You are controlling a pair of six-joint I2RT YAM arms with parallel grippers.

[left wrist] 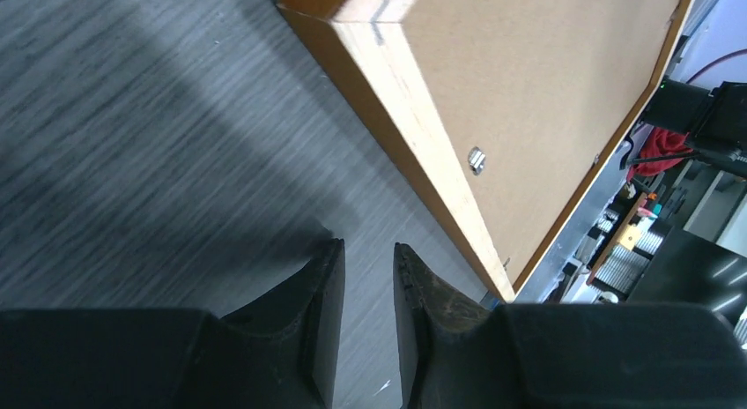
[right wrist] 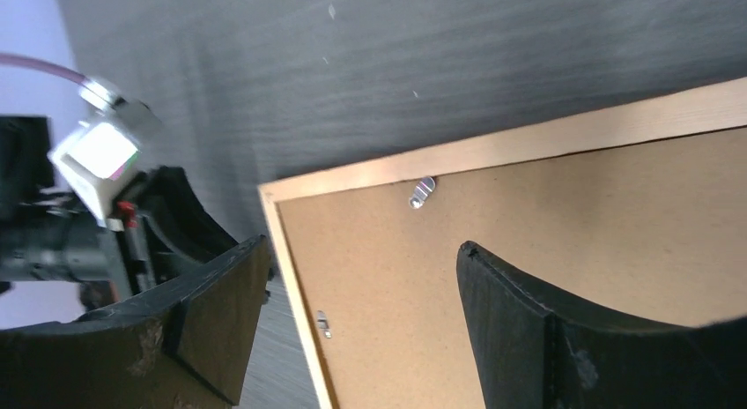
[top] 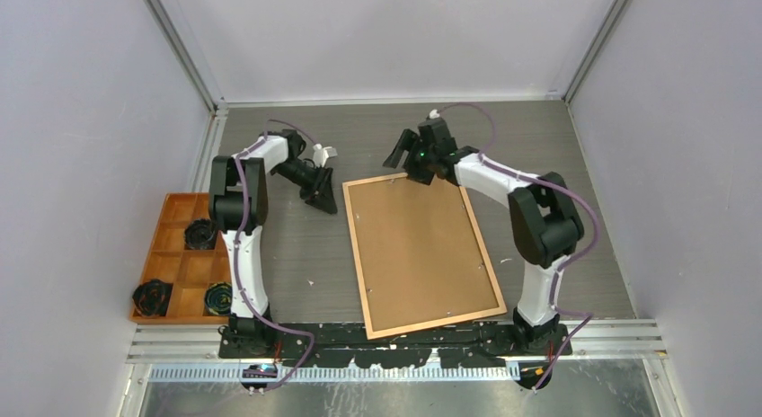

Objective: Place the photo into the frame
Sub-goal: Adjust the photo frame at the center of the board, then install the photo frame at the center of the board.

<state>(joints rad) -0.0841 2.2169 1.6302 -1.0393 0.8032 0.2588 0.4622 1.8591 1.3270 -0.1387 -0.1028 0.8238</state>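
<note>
The frame [top: 422,255] lies flat on the table with its brown fibreboard back up. It also shows in the left wrist view [left wrist: 528,74] and the right wrist view [right wrist: 573,215]. The photo is not in view. My right gripper [top: 407,162] is wide open and empty, hovering over the middle of the frame's far edge. My left gripper [top: 322,199] is just left of the frame's far left corner, low over the table [left wrist: 368,249]. Its jaws stand a narrow gap apart with nothing between them.
An orange compartment tray [top: 171,206] with black items [top: 199,233] sits at the left edge. Small metal clips [right wrist: 422,192] stick out of the frame's back. Walls close in at the left, right and far sides.
</note>
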